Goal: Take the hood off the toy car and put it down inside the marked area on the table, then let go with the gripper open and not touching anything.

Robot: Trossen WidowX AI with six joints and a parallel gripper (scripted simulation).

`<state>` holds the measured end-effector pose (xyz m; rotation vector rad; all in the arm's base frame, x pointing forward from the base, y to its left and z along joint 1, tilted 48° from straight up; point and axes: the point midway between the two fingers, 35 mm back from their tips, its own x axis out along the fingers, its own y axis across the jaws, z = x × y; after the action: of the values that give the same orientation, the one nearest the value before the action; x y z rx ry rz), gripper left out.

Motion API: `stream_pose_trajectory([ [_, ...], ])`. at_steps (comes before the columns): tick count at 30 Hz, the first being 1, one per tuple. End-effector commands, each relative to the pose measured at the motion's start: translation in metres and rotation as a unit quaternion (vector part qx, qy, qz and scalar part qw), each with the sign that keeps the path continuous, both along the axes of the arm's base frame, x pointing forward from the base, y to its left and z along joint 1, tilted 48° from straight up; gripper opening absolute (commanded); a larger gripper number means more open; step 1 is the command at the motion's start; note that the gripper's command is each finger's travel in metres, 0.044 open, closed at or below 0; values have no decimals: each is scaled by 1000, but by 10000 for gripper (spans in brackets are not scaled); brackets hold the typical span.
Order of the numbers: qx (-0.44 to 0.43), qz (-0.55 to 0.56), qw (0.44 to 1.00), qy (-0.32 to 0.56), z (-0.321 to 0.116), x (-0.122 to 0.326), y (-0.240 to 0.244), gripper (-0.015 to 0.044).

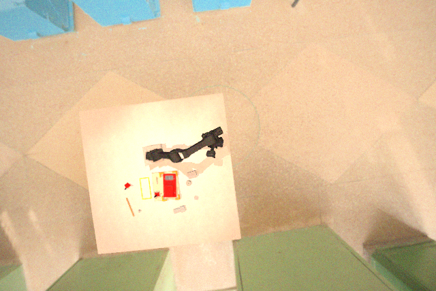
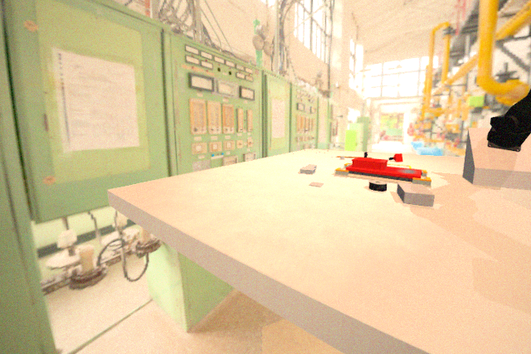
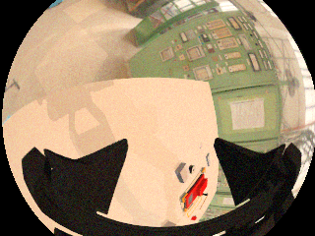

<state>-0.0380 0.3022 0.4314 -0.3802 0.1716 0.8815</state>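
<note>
Green control cabinets (image 2: 206,114) line the hall beside my pale counter (image 2: 257,230). From overhead, the red hood (image 1: 169,184) sits on the toy car (image 1: 166,186), whose orange-trimmed base shows around it, roughly mid-counter and a little toward the cabinet-side edge. Just beside the car, on its left as seen from overhead, I see the yellow-outlined marked area (image 1: 144,187), with nothing inside it. Past that lie a small red piece (image 1: 127,185) and a thin orange stick (image 1: 130,206). Small grey blocks (image 1: 179,209) and discs are scattered near the car. My gripper (image 1: 150,155) hangs above the counter, near the car but apart from it, fingers spread wide and holding nothing; through the wrist camera the car shows small between them.
</note>
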Motion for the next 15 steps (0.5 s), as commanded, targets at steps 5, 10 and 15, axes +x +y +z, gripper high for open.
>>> stream_pose_trajectory([
  [5,-46,-20,999,11,-22,21,15,440],
  [10,-107,-49,992,35,-54,55,31,440],
  [15,-171,-92,978,80,-95,106,44,440],
])
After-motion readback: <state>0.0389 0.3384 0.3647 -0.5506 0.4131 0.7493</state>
